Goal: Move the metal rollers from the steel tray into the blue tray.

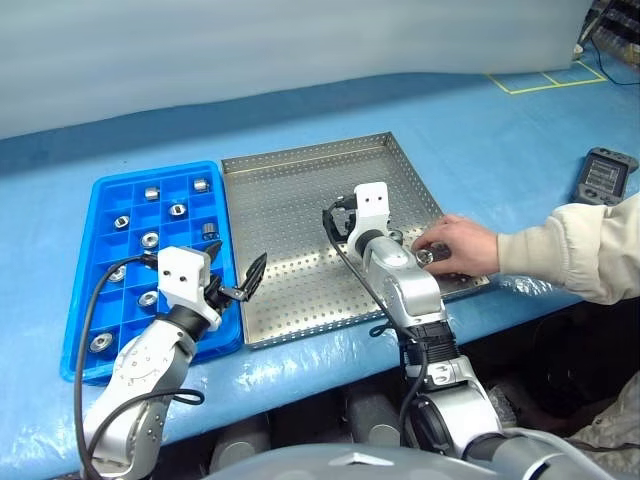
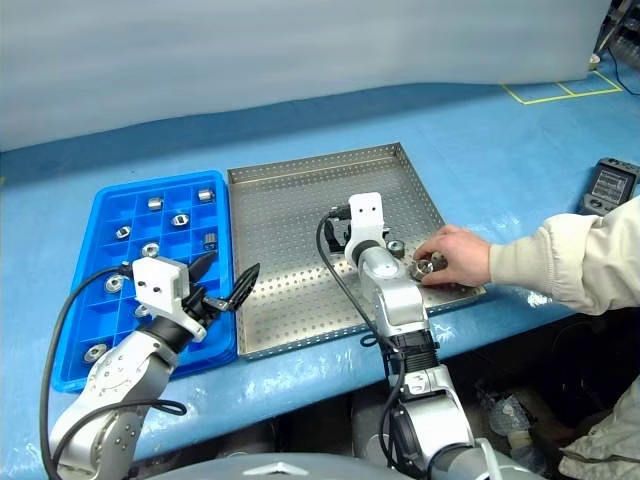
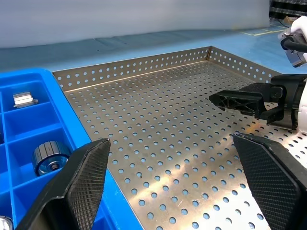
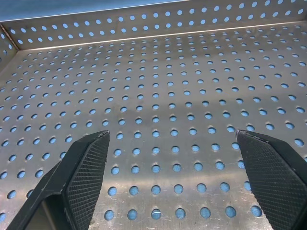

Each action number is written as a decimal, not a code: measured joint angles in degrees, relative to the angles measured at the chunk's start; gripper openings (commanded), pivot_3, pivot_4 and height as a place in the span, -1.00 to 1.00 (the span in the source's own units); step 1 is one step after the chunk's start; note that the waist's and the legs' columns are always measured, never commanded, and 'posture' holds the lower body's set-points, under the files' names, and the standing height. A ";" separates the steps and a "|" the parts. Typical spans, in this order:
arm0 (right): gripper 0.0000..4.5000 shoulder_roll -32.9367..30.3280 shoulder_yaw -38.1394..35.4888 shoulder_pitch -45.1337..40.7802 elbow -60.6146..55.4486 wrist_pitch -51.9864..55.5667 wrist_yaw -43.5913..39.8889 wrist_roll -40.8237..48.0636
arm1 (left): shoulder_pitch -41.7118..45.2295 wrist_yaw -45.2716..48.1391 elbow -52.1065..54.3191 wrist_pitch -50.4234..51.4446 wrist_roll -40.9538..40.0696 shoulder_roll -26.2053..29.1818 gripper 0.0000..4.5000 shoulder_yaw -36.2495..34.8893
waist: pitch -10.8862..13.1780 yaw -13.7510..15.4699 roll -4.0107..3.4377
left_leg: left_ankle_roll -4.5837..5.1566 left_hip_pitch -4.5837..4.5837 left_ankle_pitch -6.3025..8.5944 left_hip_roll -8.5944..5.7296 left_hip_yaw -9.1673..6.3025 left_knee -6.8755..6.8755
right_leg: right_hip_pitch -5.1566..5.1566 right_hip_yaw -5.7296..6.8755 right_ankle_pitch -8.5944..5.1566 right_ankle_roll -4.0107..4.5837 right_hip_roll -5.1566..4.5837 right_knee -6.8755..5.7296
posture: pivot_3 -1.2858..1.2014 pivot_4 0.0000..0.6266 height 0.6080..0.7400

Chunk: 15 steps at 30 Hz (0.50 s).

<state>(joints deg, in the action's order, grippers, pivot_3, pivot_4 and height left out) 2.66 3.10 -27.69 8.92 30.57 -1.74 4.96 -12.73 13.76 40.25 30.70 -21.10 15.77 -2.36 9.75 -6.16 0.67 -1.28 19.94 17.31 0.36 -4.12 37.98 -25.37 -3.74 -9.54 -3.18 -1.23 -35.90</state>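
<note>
Rollers (image 2: 180,219), small shiny silver metal cylinders with dark centre holes, sat in several compartments of your bright blue gridded plastic tray (image 2: 222,345). It lay on the blue-covered desk (image 2: 480,130), touching the 9 o'clock side of the large perforated steel tray (image 2: 300,200). A few more rollers lay at the steel tray's 4 o'clock corner under a person's hand (image 2: 455,256). Your left claw (image 2: 222,283) hung with fingers apart over the trays' shared edge. Your right claw (image 4: 175,187) stood wide apart, empty, over the steel floor.

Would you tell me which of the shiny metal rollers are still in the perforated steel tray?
The metal rollers under the person's hand, at the steel tray right edge; the others sit in the blue tray.
</note>
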 measured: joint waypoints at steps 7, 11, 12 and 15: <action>0.98 -0.14 0.79 0.01 -0.59 0.65 -0.89 -0.24 | 0.00 -0.06 0.00 0.00 0.00 -0.08 1.00 0.25 | 0.00 0.00 0.00 | 0.00 0.00 0.00 0.00 0.00 0.00 | 0.00 0.00 -0.01 0.00 0.00 0.00 | 0.01 -0.52 1.00; 0.98 -0.99 1.18 0.06 -3.84 2.39 -1.89 -0.23 | 0.00 0.01 0.00 -0.01 -0.01 -0.12 1.00 0.51 | 0.00 0.02 0.00 | 0.00 0.01 0.00 0.00 0.00 0.00 | -0.02 0.00 -0.01 0.00 0.00 0.00 | 0.00 -0.52 1.00; 0.98 -1.22 1.26 0.06 -4.87 2.57 -2.12 -0.23 | 0.00 0.03 0.00 -0.03 -0.01 -0.12 1.00 0.62 | 0.00 0.03 0.00 | 0.00 0.01 0.00 0.00 0.00 0.00 | -0.02 0.00 -0.01 0.00 0.00 0.01 | 0.00 -0.52 1.00; 0.98 -1.71 1.45 0.05 -6.84 3.02 -2.46 -0.23 | 0.02 0.06 0.00 -0.09 -0.01 -0.14 1.00 0.73 | 0.00 -0.01 0.00 | 0.00 0.01 0.00 0.00 0.00 0.00 | -0.01 0.00 -0.03 0.02 0.00 0.01 | 0.00 -0.52 1.00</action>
<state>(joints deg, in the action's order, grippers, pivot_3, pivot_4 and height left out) 0.95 4.55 -27.64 2.08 33.59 -4.19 4.72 -12.71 13.81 40.25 30.61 -21.10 15.62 -1.63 9.75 -6.18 0.66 -1.28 19.95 17.31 0.36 -4.12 37.98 -25.38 -3.73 -9.57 -3.16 -1.23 -35.89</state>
